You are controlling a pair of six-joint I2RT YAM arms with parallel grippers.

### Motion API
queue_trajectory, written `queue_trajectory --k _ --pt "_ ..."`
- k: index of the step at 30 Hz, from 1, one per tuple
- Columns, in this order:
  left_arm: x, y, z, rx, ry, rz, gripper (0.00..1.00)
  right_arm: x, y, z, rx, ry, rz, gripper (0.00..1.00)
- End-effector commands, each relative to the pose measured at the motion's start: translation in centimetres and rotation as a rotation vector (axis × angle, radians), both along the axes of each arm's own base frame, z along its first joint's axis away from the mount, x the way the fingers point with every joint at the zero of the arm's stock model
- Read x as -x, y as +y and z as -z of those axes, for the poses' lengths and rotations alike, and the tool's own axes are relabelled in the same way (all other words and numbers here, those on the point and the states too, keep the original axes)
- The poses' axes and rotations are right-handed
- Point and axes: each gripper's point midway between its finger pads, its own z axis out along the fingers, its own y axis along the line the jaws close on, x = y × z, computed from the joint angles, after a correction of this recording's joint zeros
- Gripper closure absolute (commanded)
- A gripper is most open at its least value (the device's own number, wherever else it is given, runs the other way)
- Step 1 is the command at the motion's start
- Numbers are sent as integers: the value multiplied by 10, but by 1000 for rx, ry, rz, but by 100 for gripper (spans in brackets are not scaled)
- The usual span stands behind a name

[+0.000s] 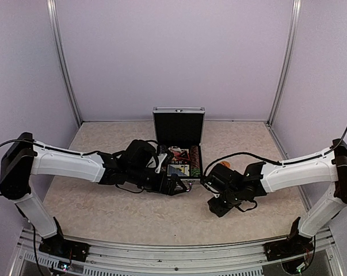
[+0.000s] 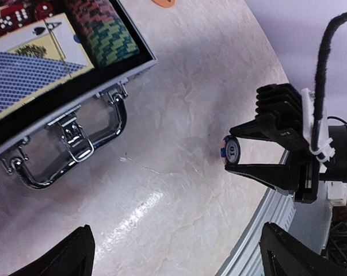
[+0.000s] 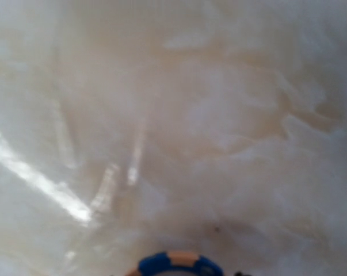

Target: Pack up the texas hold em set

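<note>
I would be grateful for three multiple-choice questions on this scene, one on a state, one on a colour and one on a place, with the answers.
1. How does the ribbed silver aluminium case stand?
A. shut and latched
B. open, lid upright
C. upside down

2. What colour are the small spotted cube dice inside it?
A. red
B. green
C. yellow

3. Where is the round blue-edged poker chip marked 10?
A. inside the case
B. between the fingers of the right gripper
C. on top of the case's lid

Answers:
1 B, since the top view shows the black-lined lid raised behind the contents.
2 A, since the left wrist view shows red cubes with white spots.
3 B, since the left wrist view shows the fingers clamping the chip's rim.
</note>
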Motion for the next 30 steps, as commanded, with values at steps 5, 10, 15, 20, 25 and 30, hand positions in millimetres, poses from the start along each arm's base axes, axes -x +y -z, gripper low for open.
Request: queue_trajectory --k 5,10,15,20,25,30 --pt "24 -27 12 203 175 54 4 0 27 -22 -58 -67 -59 59" --pt "31 -35 18 271 232 80 6 5 38 -29 -74 -81 -88 59" --pt "38 -40 26 330 299 100 8 10 49 -33 -83 -92 -114 59" --pt "41 -42 36 352 337 110 10 16 59 -38 -93 -101 -142 59" --pt "43 -45 39 374 357 119 12 21 68 -43 -109 -105 -170 59" --pt "44 -47 39 397 365 130 13 25 75 -42 -111 -104 -190 59"
